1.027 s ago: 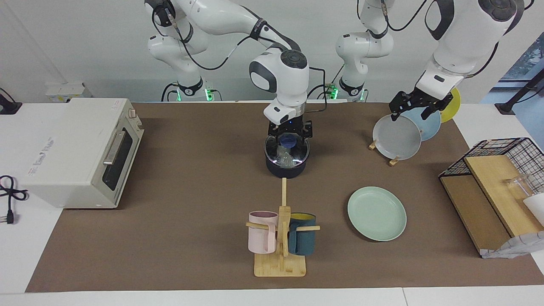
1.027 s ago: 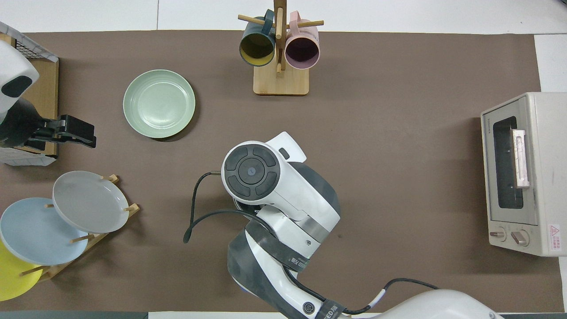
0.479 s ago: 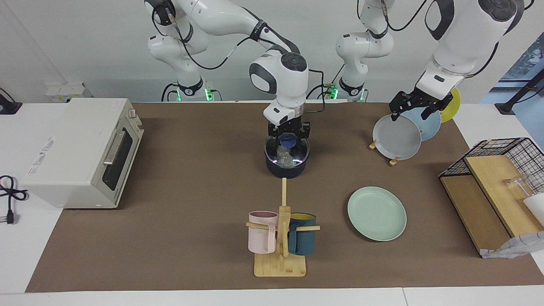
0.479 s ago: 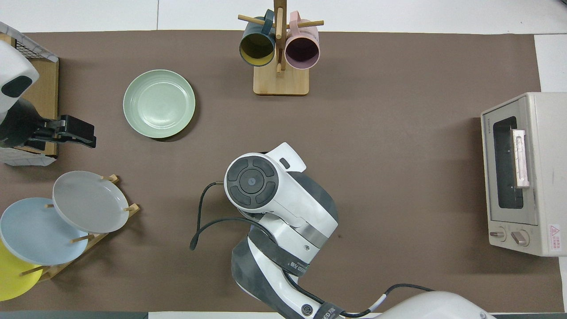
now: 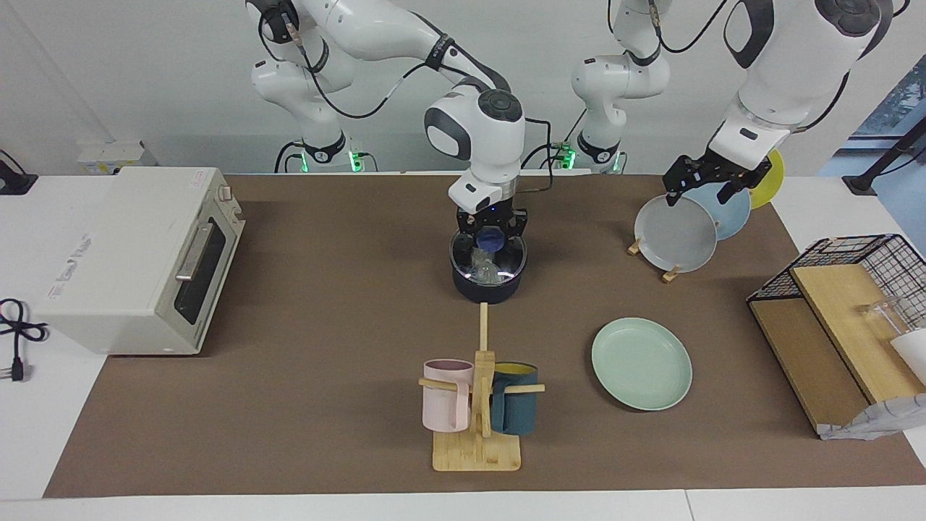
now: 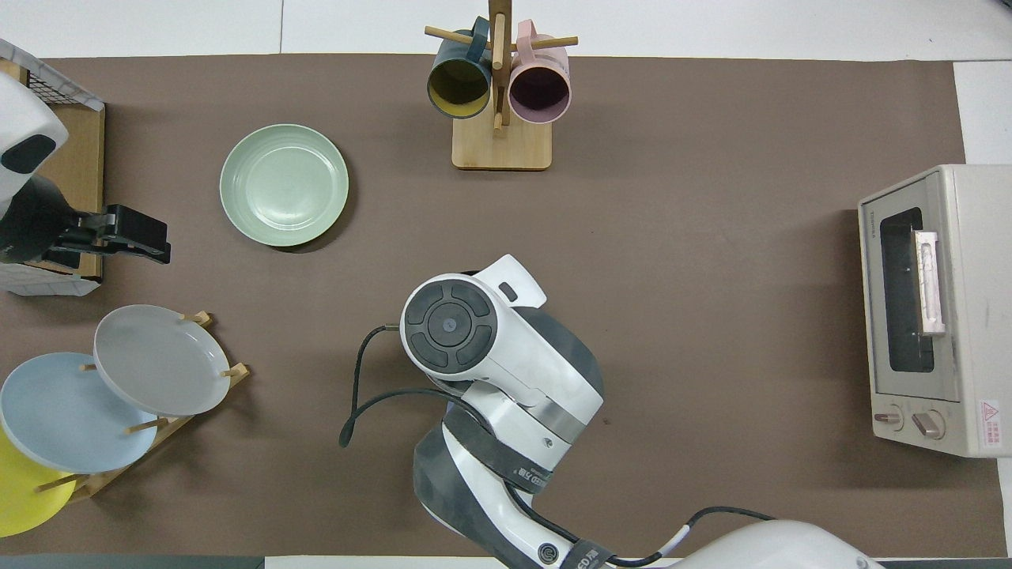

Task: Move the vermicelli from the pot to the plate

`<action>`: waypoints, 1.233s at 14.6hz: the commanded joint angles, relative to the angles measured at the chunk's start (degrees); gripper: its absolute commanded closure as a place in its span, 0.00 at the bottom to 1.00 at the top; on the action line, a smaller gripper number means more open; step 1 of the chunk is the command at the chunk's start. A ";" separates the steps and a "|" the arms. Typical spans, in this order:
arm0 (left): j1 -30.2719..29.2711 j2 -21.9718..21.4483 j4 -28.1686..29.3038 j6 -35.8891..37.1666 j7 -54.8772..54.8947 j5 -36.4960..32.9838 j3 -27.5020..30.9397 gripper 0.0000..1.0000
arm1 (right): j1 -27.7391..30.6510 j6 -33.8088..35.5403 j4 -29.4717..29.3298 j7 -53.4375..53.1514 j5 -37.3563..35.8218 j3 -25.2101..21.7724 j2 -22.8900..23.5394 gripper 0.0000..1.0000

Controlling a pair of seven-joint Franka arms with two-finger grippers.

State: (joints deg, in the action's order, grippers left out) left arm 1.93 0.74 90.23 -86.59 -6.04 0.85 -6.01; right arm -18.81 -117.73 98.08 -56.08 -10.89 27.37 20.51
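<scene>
Desk (image 5: 325,325): brown mat, carrying all items listed.

Toaster oven (image 5: 137,257): at the right arm's end, untouched.

Plate rack (image 5: 691,224): grey, light blue and yellow plates, at the left arm's end.

Left hand (image 5: 705,184): waits over that rack; it is open.

Mug stand (image 5: 477,405): pink and dark teal mugs, farther from the robots than the pot.

Plate (image 5: 642,363): mint green, bare, beside the mug stand.

Pot (image 5: 488,278): dark, mid-desk, with a glass lid (image 5: 488,258) on it.

Right hand (image 5: 491,235): down at the lid's blue knob (image 5: 491,239), fingers either side; we cannot tell whether they grip.

Vermicelli (image 5: 483,266): pale clump under the lid, inside the pot.

Progress, as we judge it: early. Lid removal, pick-up and carry to the plate all remain.
</scene>
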 commanded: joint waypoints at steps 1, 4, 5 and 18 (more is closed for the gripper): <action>-0.79 -1.18 1.18 -0.86 -0.20 -1.02 -0.32 0.00 | 0.88 -0.93 0.98 0.62 -1.33 0.75 -1.44 0.42; -0.79 -1.09 1.09 -1.04 -0.11 -1.02 -0.32 0.00 | 2.28 2.66 -2.61 4.21 -1.24 0.75 -1.35 0.42; -0.70 -1.09 1.09 -1.04 -0.02 -1.02 -0.32 0.00 | 2.99 4.50 -4.28 5.44 -1.16 0.67 -1.35 0.42; 20.09 0.57 15.56 -20.15 -15.56 3.80 -1.03 0.00 | 14.33 7.96 1.58 48.14 -0.10 -13.91 -6.00 0.42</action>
State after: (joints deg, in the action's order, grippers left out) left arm 17.08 1.28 99.61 -99.71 -17.88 2.93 -8.00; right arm -5.55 -109.48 95.50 -13.18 -11.07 15.36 17.75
